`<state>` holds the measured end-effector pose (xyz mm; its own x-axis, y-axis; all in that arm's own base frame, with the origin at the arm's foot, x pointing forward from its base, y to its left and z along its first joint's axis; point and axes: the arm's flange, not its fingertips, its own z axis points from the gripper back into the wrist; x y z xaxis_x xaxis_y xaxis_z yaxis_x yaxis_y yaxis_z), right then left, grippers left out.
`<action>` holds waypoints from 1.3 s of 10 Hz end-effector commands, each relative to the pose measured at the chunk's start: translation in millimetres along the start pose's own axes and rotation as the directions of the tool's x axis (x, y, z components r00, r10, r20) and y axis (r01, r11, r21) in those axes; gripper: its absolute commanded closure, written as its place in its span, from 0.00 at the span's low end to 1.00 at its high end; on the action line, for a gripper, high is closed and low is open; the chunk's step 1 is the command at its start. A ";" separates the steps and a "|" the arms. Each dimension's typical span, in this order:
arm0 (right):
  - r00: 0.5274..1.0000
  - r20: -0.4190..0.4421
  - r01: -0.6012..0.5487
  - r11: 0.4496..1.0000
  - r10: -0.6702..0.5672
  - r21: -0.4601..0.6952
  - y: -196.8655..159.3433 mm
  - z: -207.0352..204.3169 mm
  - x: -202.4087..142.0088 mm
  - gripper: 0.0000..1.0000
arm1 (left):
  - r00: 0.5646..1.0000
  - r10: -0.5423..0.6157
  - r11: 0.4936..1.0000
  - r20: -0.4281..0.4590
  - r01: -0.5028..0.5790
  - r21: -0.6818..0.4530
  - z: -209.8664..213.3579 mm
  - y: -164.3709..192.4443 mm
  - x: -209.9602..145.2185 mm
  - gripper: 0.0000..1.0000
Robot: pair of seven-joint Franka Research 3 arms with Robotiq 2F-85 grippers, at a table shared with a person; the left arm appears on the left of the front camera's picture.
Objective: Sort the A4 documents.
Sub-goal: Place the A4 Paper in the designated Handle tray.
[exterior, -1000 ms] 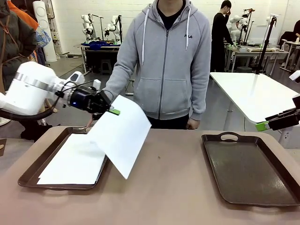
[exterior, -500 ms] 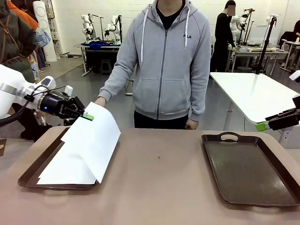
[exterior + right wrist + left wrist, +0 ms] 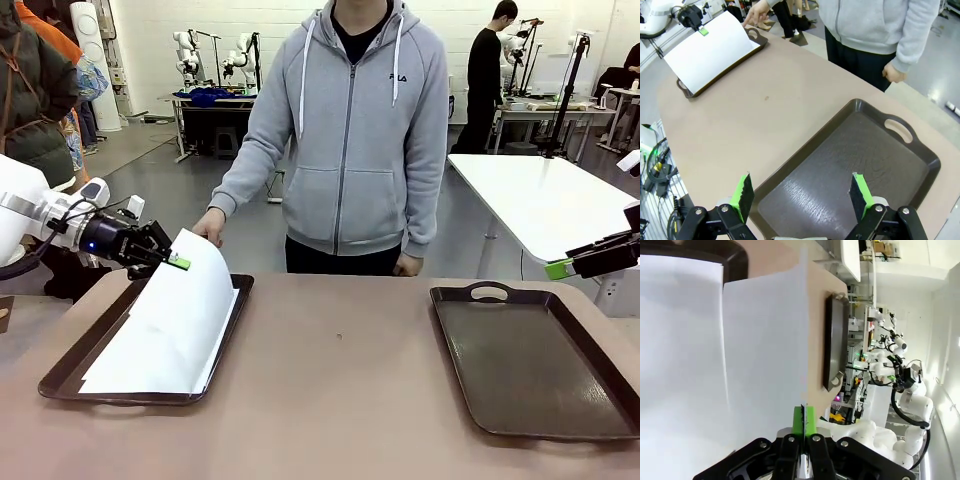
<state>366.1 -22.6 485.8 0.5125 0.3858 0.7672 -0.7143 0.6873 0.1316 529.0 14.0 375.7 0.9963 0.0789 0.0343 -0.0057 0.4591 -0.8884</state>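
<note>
Tan-brown tabletop (image 3: 340,400) w/ rounded near corners, matte, bare across the middle. Room behind: workshop w/ grey floor, white walls, a white table (image 3: 545,200) off to the far right. A person in a grey hoodie (image 3: 350,130) stands at the far edge, centre; 1 hand (image 3: 210,226) hangs just past the far end of the left tray, the other (image 3: 410,265) rests at the far edge.

2 dark brown trays. Left tray (image 3: 70,365) sits near the tabletop's left edge and carries a stack of A4 documents (image 3: 150,350), white, lying flat, about filling it. Right tray (image 3: 530,370) lies near the right edge, inside bare, handle cutout toward the person.

Left gripper (image 3: 176,263) hovers over the far end of the left tray; its fingers are pinched tight on the top edge of 1 raised sheet (image 3: 190,300). That sheet hangs curved from the fingers, lower part draping onto the stack, right edge about level w/ the tray's right rim. In the left wrist view the green pads (image 3: 804,421) meet w/ the paper edge between them.

Right gripper (image 3: 802,195) hangs above the near-right corner of the right tray, fingers (image 3: 743,194) spread wide, holding nothing.

Open room: wide clear strip of tabletop between the 2 trays; narrow margin between each tray and the near edge.
</note>
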 end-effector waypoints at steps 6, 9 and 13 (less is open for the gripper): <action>1.000 0.027 -0.005 1.000 0.004 0.020 -3.1 -4.2 -1.4 0.00 | 0.997 0.018 0.970 -0.075 0.000 0.243 21.0 35.5 11.1 0.99; 1.000 0.027 -0.005 1.000 0.004 0.020 -3.1 -4.2 -1.4 0.00 | 0.990 0.033 0.939 -0.137 0.017 0.345 12.1 46.9 27.9 0.99; 1.000 0.027 -0.005 1.000 0.004 0.020 -3.1 -4.2 -1.4 0.00 | 0.996 0.021 0.890 -0.092 0.024 0.456 24.0 51.3 33.6 0.99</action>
<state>366.0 -22.6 485.8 0.5124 0.3859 0.7672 -0.7144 0.6873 0.1315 559.5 61.0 339.4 0.9997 -0.0195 -0.0154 0.0059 0.7887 -0.6148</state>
